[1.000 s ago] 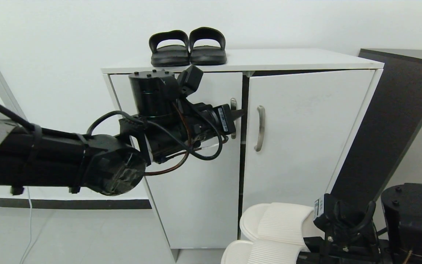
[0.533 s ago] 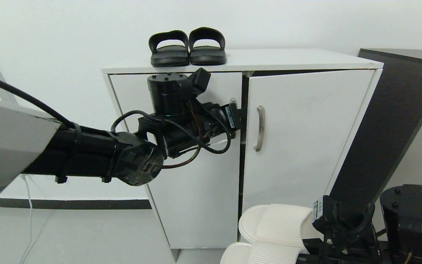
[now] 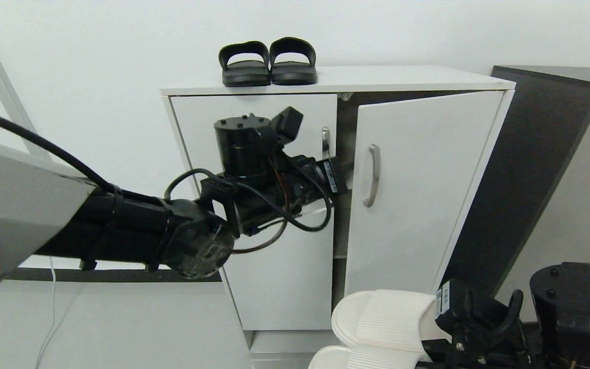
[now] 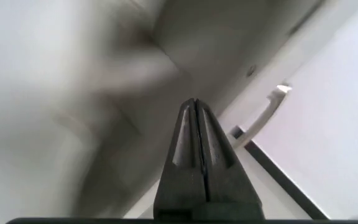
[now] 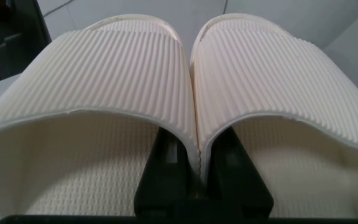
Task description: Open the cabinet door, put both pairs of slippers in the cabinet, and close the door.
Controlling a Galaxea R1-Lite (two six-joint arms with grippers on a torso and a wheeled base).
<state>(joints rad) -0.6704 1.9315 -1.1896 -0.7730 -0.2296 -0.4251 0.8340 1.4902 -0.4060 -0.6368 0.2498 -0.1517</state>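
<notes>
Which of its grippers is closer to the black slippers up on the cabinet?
Left. The left gripper sits between the cabinet doors, below the black slippers; the right gripper is far lower, holding the white slippers.

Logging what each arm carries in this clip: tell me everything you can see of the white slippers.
The white slippers are a cream pair that looks like foam, with broad ribbed straps and dimpled footbeds. They lie side by side, inner edges touching, low on the robot's right in front of the cabinet. The right gripper is shut on the two adjoining strap walls, one finger inside each slipper.
</notes>
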